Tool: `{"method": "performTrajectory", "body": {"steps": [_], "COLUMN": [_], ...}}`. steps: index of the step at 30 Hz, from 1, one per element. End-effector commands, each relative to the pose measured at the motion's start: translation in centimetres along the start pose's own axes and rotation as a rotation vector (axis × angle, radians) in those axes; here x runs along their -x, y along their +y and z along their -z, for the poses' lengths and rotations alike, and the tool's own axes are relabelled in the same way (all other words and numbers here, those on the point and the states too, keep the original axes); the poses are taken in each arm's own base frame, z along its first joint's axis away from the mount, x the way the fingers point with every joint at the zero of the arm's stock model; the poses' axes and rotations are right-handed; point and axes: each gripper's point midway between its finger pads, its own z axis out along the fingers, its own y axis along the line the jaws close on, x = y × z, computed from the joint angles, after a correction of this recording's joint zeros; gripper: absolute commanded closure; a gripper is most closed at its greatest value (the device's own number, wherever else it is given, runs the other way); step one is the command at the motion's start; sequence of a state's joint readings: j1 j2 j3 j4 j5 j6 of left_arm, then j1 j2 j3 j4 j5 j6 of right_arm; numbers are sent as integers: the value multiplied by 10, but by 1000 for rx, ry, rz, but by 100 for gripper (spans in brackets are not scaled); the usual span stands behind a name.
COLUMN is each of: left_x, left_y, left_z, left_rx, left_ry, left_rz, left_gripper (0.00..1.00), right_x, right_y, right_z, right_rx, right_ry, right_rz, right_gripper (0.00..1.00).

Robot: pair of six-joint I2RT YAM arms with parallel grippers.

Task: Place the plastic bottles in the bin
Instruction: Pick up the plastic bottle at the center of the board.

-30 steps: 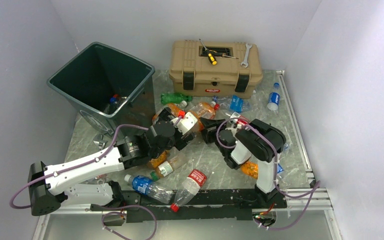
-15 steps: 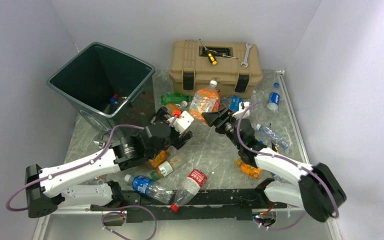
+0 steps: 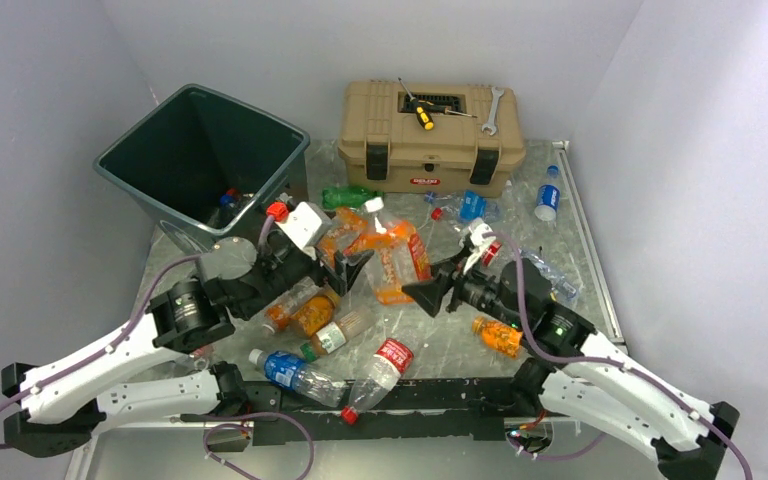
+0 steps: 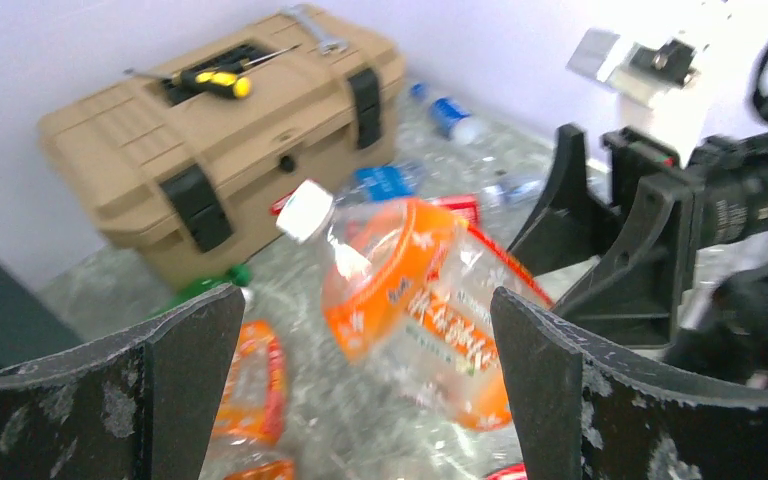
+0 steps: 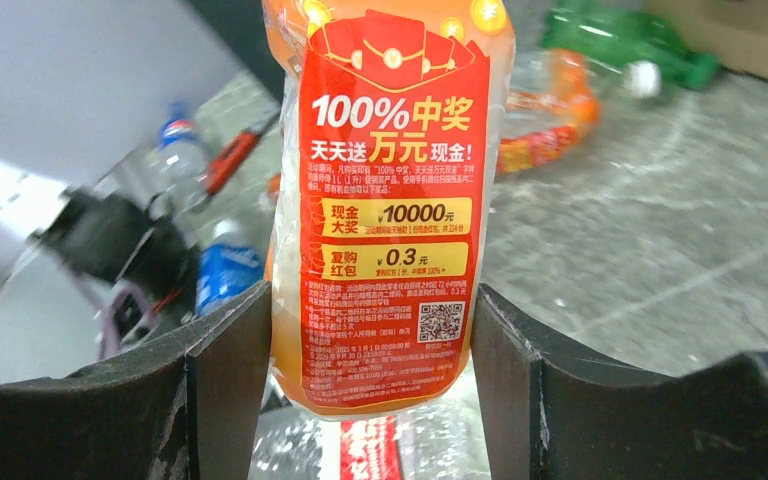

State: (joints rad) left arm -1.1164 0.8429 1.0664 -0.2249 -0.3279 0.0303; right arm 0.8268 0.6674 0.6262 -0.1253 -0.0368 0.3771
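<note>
White walls are seen around a marbled tabletop (image 3: pixel 430 340), and the dark green bin (image 3: pixel 250 108) is set at its far left. At least two bottles (image 3: pixel 228 198) lie low in the bin's near corner; the rest of its inside is too dark to read. To the right of the bin a tan toolbox (image 3: pixel 430 150) is kept shut, its latches down, so nothing can be told of its contents.

Just right of the bin, the left gripper (image 4: pixel 365 300) is held with its fingers spread wide and nothing between them. Farther right, the right gripper (image 5: pixel 370 310) is clamped on the labelled lower body of an orange bottle (image 3: pixel 395 255), which is held off the table, cap up, facing the empty gripper. Since the bin stands on the left arm's side, a handover is judged likely; the low grip leaves the bottle's upper half free to be taken.

Loose bottles (image 3: pixel 385 362) are scattered right of and nearer than the bin. A screwdriver (image 3: pixel 420 113) and a wrench (image 3: pixel 491 110) are left on the toolbox lid.
</note>
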Motion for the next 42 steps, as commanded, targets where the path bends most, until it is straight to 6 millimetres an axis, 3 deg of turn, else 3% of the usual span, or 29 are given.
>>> {"method": "performTrajectory", "body": {"steps": [1, 4, 12, 16, 21, 31, 35, 42], "left_x": [35, 40, 52, 50, 33, 26, 24, 42], "left_y": [-40, -53, -48, -62, -88, -110, -94, -65], "left_z": [19, 30, 48, 41, 24, 17, 10, 19], "left_rx": [-237, -318, -314, -373, -469, -574, -475, -369], "left_ry": [-61, -68, -134, -116, -32, -6, -13, -85], "left_rz": [130, 183, 288, 310, 305, 299, 304, 304], "left_gripper": [0, 0, 1, 1, 1, 1, 1, 0], "right_x": [6, 14, 24, 32, 39, 48, 51, 58], "right_y": [42, 56, 67, 75, 86, 102, 105, 108], "right_z": [27, 41, 56, 64, 72, 89, 95, 105], "right_rx": [237, 316, 389, 441, 512, 608, 627, 635], "right_ry": [-53, -109, -207, -282, -337, -376, -393, -414], "right_rz": [134, 136, 129, 85, 39, 21, 24, 40], "right_gripper": [100, 100, 100, 100, 100, 100, 100, 100]}}
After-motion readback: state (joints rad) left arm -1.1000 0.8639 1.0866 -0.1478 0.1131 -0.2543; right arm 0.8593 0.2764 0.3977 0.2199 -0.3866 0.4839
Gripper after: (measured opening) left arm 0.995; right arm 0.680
